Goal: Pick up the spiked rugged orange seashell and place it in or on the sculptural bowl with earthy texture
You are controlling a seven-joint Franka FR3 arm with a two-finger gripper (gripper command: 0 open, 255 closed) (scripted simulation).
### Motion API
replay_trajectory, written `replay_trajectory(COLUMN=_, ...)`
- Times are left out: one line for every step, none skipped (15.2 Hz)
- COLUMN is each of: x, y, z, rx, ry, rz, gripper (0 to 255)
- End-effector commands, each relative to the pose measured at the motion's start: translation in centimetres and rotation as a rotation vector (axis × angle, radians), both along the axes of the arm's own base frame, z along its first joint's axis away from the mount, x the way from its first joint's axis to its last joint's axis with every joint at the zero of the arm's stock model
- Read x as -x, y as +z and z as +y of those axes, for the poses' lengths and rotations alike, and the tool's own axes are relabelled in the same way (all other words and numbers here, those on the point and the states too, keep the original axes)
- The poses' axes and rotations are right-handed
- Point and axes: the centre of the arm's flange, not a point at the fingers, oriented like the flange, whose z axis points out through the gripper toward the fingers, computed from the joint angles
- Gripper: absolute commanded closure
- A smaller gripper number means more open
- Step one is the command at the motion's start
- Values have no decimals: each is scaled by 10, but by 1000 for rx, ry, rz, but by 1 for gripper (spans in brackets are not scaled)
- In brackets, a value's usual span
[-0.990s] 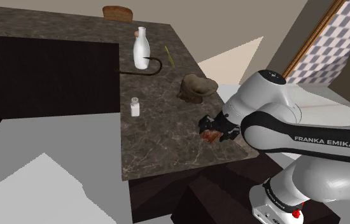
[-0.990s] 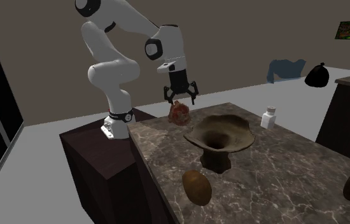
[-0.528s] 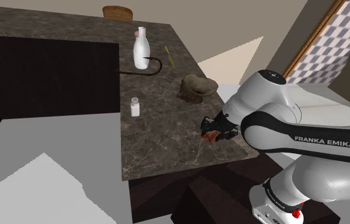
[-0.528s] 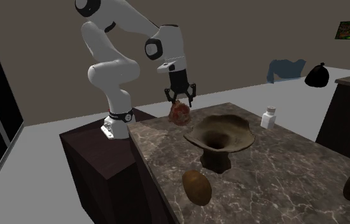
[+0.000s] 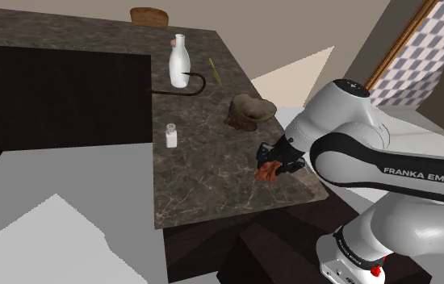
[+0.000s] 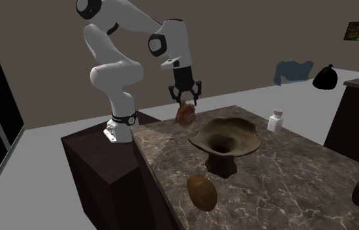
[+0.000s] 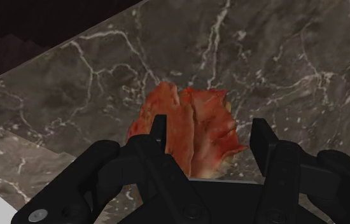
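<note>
You're looking at a dark, white-veined stone counter. On it stand a brown footed bowl near the counter's right edge in the shoulder view, a small white shaker near the opposite edge, and farther back a white bottle with a dark curved hook and a thin yellowish stick beside it. In the second exterior view, a brown egg-shaped lump lies near the bowl's foot.

Gripper grips orange seashell — near counter edge; bowl beyond.
</note>
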Motion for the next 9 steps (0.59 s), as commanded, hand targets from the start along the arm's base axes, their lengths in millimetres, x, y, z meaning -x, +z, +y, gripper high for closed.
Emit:
replay_trajectory(x=1, y=10, z=0, rx=0, ry=0, rz=0, gripper=255)
replay_trajectory(x=1, y=15, z=0, rx=0, ry=0, rz=0, gripper=255)
replay_trajectory(x=1, y=20, z=0, rx=0, ry=0, rz=0, gripper=255)
replay_trajectory(x=1, y=26, z=0, rx=0, ry=0, rz=0, gripper=255)
replay_trajectory(x=1, y=31, z=0, rx=0, ry=0, rz=0, gripper=255)
replay_trajectory(x=1, y=36, z=0, rx=0, ry=0, rz=0, gripper=255)
replay_trajectory(x=1, y=42, z=0, rx=0, ry=0, rz=0, gripper=255)
replay_trajectory(x=1, y=47, z=0, rx=0, ry=0, rz=0, gripper=255)
replay_trajectory(x=1, y=52, z=0, rx=0, ry=0, rz=0, gripper=255)
